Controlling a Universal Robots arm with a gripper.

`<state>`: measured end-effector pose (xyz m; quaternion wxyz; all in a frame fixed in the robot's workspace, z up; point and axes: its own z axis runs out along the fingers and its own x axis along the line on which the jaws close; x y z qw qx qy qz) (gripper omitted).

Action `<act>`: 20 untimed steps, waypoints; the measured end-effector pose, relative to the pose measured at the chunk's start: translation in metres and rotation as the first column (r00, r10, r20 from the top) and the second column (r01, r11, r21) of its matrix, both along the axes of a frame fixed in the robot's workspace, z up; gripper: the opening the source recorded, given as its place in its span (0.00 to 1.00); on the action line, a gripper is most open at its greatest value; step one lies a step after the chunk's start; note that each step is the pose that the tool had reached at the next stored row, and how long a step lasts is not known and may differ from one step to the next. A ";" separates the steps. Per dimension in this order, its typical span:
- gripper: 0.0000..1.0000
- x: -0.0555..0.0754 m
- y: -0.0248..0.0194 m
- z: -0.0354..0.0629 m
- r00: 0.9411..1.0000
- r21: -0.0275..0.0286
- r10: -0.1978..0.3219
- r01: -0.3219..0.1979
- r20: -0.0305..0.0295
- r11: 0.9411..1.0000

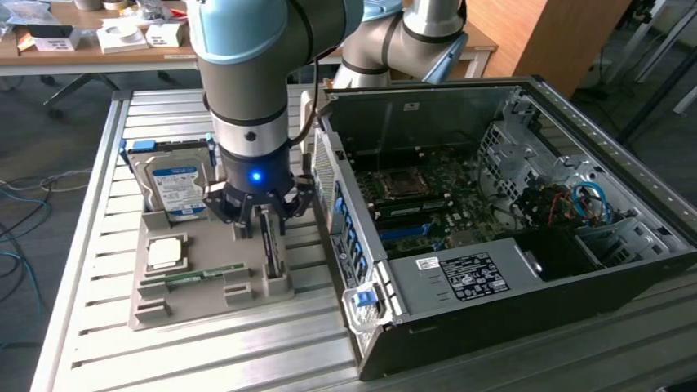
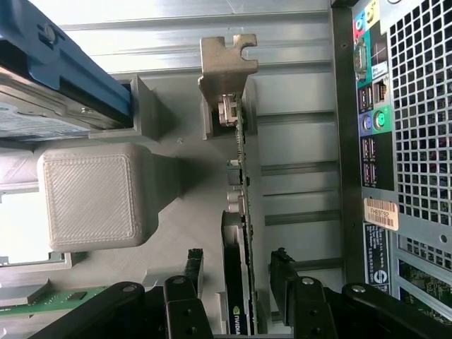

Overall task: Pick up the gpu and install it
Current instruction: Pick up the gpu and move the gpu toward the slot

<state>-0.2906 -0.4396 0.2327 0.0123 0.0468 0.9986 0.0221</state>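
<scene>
The gpu (image 1: 273, 260) stands on edge in a slot of the grey printed holder (image 1: 191, 304), close to the computer case. In the wrist view the gpu (image 2: 236, 233) is a thin dark card with a pale metal bracket (image 2: 226, 60) at its far end. My gripper (image 1: 267, 233) hangs straight over the card. Its two black fingers (image 2: 194, 265) straddle the card, one on each side, with a small gap showing between each finger and the card. The gripper (image 2: 239, 265) is open and nothing is lifted.
The open computer case (image 1: 566, 269) lies at the exterior view's right, motherboard (image 1: 425, 204) exposed, with its rear port panel (image 2: 371, 134) near the card. The holder also carries a hard drive (image 1: 178, 184), a green memory stick (image 1: 191, 276) and a processor (image 1: 166, 253).
</scene>
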 end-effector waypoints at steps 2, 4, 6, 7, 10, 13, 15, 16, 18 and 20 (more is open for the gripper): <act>0.51 0.000 0.0000 0.0000 1.000 0.000 0.000 0.000 0.000 1.000; 0.51 0.000 0.0000 0.0000 1.000 0.000 0.000 0.000 0.000 1.000; 0.51 0.000 0.0000 0.0001 1.000 0.000 0.000 0.000 0.000 1.000; 0.51 0.000 0.0000 0.0000 1.000 0.000 0.000 0.000 0.000 1.000; 0.44 0.000 0.0000 0.0000 1.000 0.000 0.000 0.000 0.000 1.000; 0.31 0.000 0.0000 0.0001 1.000 0.000 0.000 0.000 0.000 1.000; 0.27 0.000 0.0000 0.0001 1.000 0.000 0.000 0.000 0.000 1.000; 0.27 0.000 0.0000 0.0001 1.000 0.000 0.000 0.000 0.000 1.000; 0.27 0.000 0.0000 0.0001 1.000 0.000 0.000 0.000 0.000 1.000; 0.27 0.000 0.0000 0.0000 1.000 0.000 0.000 0.000 0.000 1.000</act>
